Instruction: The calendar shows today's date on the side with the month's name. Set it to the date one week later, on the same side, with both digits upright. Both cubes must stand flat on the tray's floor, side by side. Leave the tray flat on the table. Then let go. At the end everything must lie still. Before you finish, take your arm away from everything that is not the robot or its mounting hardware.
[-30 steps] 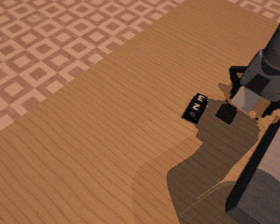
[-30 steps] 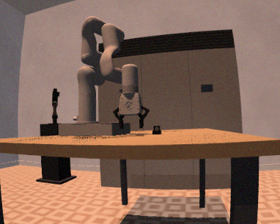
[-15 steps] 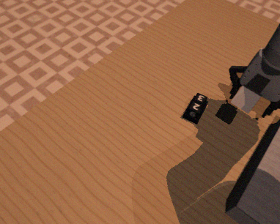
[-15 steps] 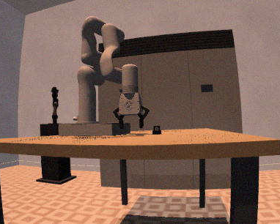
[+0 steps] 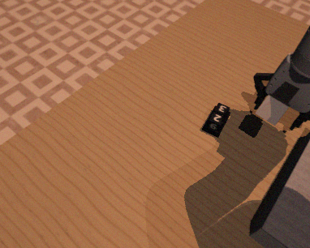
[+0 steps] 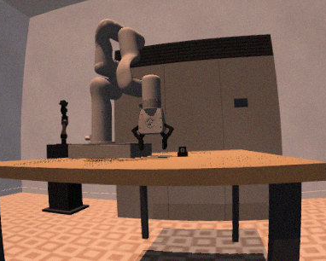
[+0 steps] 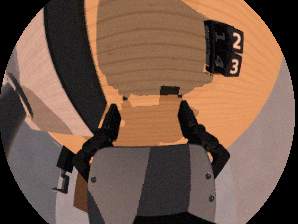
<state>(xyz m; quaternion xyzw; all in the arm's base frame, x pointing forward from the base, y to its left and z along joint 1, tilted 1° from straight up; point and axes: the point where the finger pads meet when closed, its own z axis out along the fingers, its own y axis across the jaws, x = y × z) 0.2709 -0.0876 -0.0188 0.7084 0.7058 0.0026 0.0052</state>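
Two black cubes with pale digits stand side by side in the small dark tray [image 6: 183, 155]. Their upper faces show a 2 on one cube [image 5: 217, 118] [image 7: 236, 41] and a 3 on the other cube [image 5: 222, 109] [image 7: 234, 66]. In the wrist view, dimmer side faces show 1 and 4. In the top view, a dim 6 shows on an end face. The month's name cannot be read. My gripper [image 5: 269, 121] [image 6: 153, 147] [image 7: 148, 109] is open and empty, above the table and to one side of the tray, not touching it.
A flat dark square [image 5: 250, 125] [image 7: 170, 90] lies on the wooden table [image 5: 111, 142] [image 6: 245, 172] between the gripper and the tray. The arm's large base block [image 5: 298, 174] [image 6: 100, 150] stands beside the gripper. The arm's shadow falls across the table near the tray.
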